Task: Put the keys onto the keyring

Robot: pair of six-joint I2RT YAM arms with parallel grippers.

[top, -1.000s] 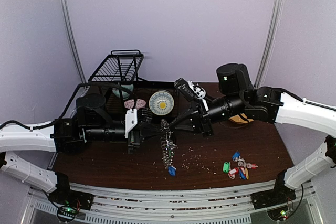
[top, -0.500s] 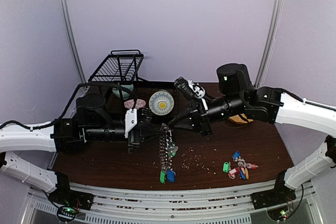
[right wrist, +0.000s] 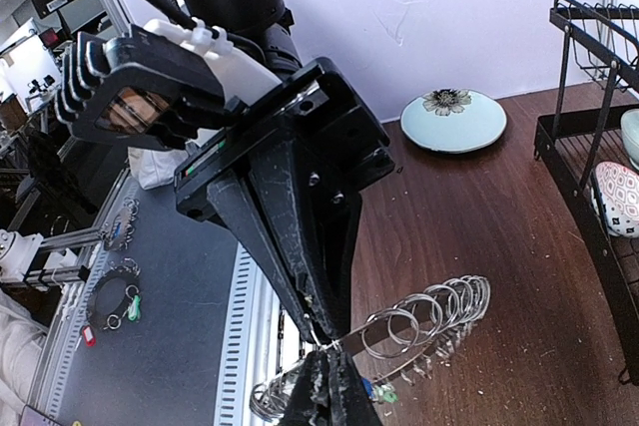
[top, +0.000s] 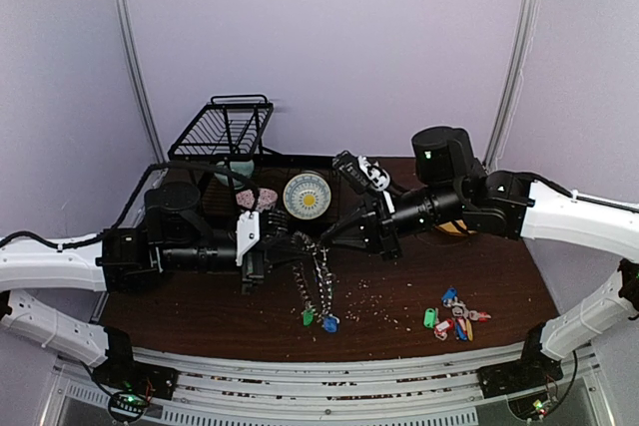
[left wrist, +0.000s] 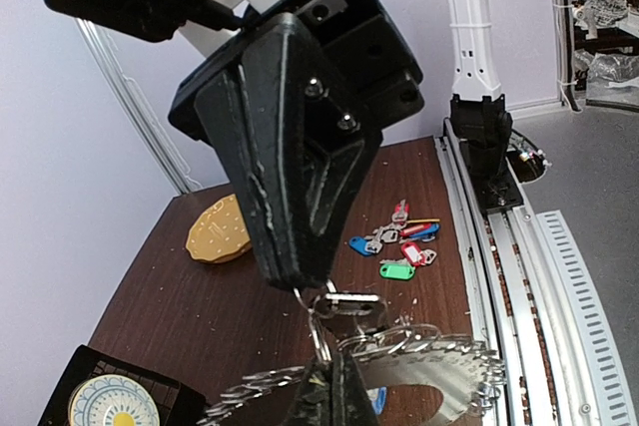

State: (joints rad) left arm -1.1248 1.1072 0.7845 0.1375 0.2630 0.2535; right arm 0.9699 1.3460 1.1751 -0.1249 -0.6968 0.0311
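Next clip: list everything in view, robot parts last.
keyring: one, dark grey with silver rings, blue and green tags; hanging between both tools
key: one, silver; where the tools meet
tagged keys: one bunch, red, blue, green; table right
yellow plate: one; back centre
dish rack: one, black wire; back left
green plate: one, pale, flowered; beside rack
pink dish: one; in rack
tan disc: one; back right
crumbs: many, pale; mid-table
table: one, dark brown
left tool: one, black, shut on keyring
right tool: one, black, shut on keyring
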